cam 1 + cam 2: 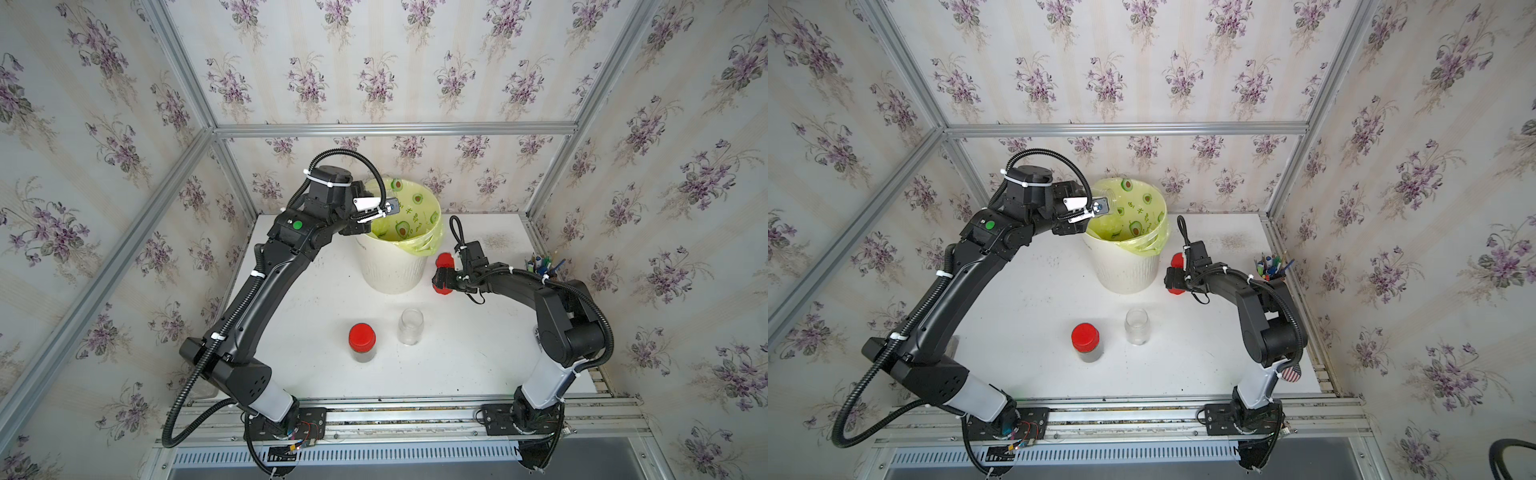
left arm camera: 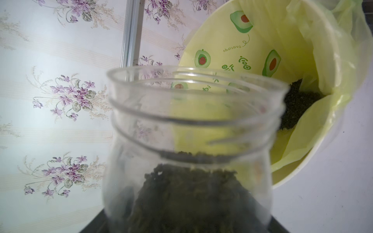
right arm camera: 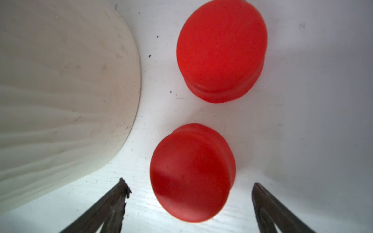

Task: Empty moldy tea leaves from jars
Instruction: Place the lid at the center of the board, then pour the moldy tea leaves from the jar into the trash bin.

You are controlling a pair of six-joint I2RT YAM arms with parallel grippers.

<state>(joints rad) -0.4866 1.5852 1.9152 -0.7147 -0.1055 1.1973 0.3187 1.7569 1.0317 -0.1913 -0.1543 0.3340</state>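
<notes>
We see the left pincer (image 1: 376, 210) clamped on the uncapped jar (image 2: 189, 125), which is tipped with its mouth over the rim of the cream bin (image 1: 390, 274) on the left arm's side. The moldy tea leaves (image 2: 187, 191) sit as a dark mass in the jar's body, reaching up to the neck. A second dark heap (image 2: 296, 107) lies in a fold of the yellow avocado-print bag (image 2: 252, 40) lining the bin. The bin stands toward the back edge of the white table (image 1: 316, 316).

The right pincer (image 3: 189, 186) hangs low just beside the bin's wall, its fingers (image 3: 113, 201) spread wide. The near red cap (image 3: 191, 171) lies flat on the table between them, with a gap on either side. The far red cap (image 3: 221, 52) lies just beyond it, apart from both the near cap and the bin wall.

In both top views the capped jar (image 1: 362, 340), pale grey below its cap, stands upright in the middle of the table. The clear jar (image 1: 410, 326) stands capless just beside it without touching. Around this pair we find open table on every side, out to the front rail (image 1: 399, 405) and both arms. The pen cup (image 1: 542, 266) stands at the table's right edge, behind the right forearm.
</notes>
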